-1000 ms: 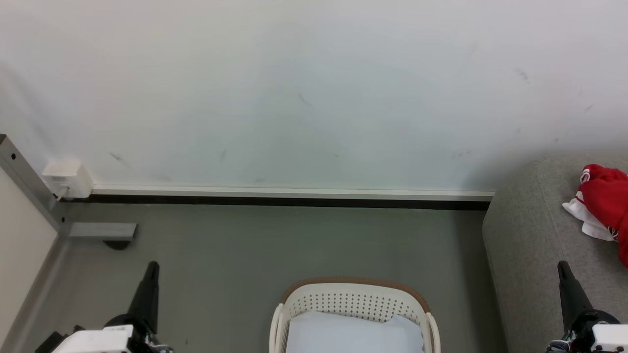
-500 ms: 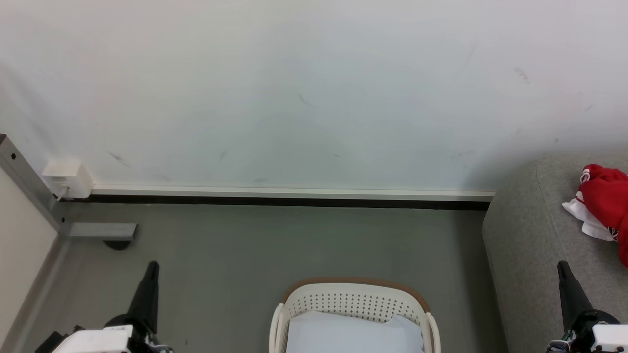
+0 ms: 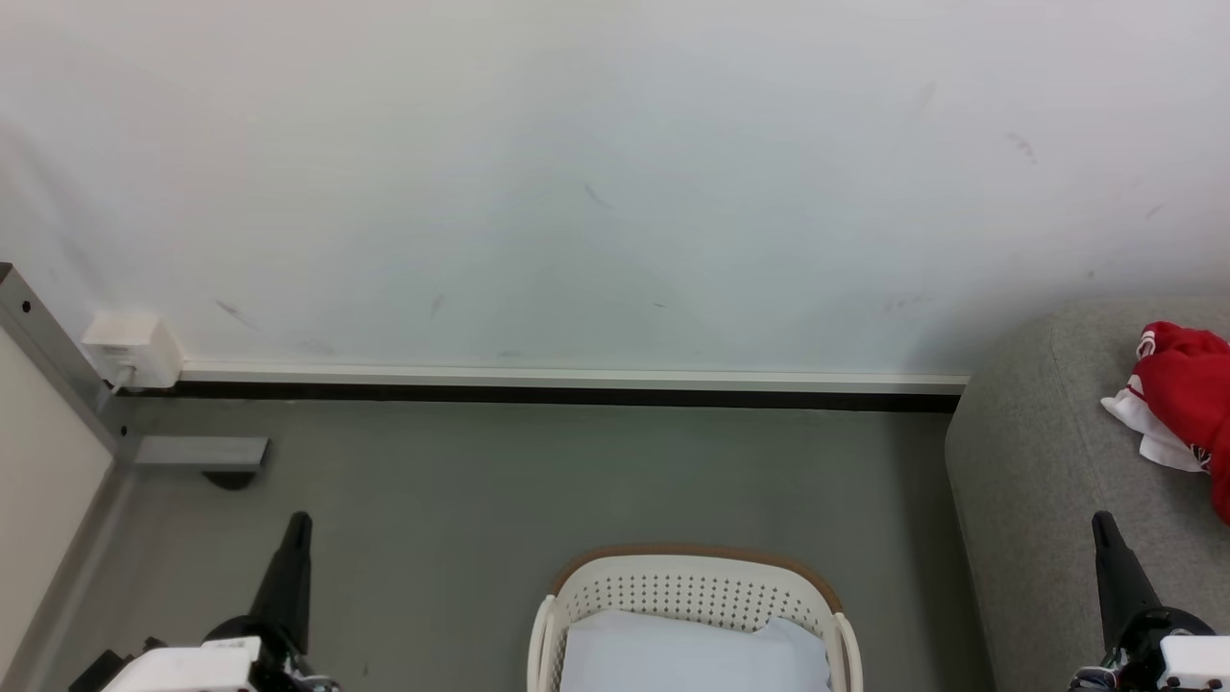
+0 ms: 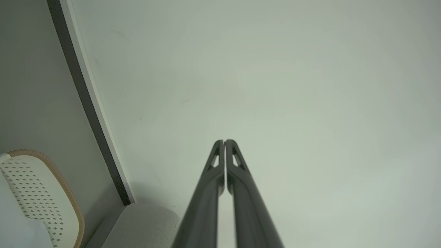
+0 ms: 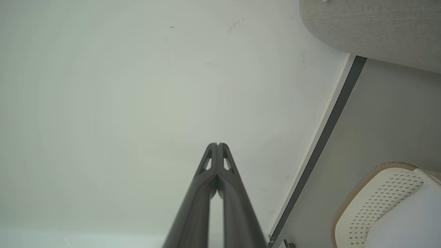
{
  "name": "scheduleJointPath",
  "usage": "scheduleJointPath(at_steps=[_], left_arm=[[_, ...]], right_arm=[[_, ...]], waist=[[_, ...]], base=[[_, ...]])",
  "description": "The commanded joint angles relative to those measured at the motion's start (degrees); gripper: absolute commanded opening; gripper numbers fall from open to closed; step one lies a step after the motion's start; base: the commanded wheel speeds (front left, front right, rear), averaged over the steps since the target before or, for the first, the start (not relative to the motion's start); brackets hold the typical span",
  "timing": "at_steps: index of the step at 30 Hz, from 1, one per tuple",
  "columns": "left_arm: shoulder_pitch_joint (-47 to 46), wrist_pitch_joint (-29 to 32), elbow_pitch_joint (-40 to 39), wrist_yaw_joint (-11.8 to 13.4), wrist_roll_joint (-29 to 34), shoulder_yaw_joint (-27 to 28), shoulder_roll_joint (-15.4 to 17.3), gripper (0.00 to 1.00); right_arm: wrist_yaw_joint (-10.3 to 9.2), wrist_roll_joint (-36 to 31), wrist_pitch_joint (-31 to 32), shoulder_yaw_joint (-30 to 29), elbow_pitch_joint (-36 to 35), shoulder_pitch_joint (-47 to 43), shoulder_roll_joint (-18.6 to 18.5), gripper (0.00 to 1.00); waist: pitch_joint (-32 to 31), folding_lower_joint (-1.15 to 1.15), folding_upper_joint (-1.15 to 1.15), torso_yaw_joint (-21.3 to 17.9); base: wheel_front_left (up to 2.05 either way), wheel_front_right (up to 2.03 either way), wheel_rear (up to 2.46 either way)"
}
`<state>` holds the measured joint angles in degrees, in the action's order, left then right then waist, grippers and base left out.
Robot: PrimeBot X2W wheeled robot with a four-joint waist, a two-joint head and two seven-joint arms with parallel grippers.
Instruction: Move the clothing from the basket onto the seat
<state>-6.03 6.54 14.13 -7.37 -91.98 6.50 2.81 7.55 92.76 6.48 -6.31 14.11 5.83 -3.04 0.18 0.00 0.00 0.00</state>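
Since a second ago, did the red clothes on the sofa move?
No. The clothing lies in the same spot on the seat.

Slim dark grey jaws bear triangular cut-outs near their tips, mounted on black wrists [image 3: 242,631] and white housings [image 3: 183,666].

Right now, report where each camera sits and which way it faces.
Head view: on the head, facing forward-down at white wall, cream-white perforated plastic basket; both jaws at lower corners.
Left wrist view: left wrist, facing the wall; left jaws shut.
Right wrist view: right wrist, facing the wall; right jaws shut.
Wrist views share the basket and light grey fabric sofa.
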Motion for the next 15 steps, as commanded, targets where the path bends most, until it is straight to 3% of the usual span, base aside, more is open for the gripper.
scheduleJointPath(at_steps=[1, 15], left_arm=[[-0.4, 0.21, -0.15, -0.26, -0.78, 0.14, 0.12, 0.0], [-0.4, 0.21, -0.16, -0.26, -0.78, 0.13, 0.12, 0.0]], right_arm=[[-0.12, -0.36, 0.01, -0.26, -0.22, 0.63, 0.04, 0.0], [-0.12, -0.42, 0.07, -0.31, -0.22, 0.64, 0.09, 0.0]], waist=[[0.0, 0.0, 0.0, 0.0], [0.0, 0.0, 0.0, 0.0]], base=[[0.0, 0.0, 0.0], [0.0, 0.0, 0.0]])
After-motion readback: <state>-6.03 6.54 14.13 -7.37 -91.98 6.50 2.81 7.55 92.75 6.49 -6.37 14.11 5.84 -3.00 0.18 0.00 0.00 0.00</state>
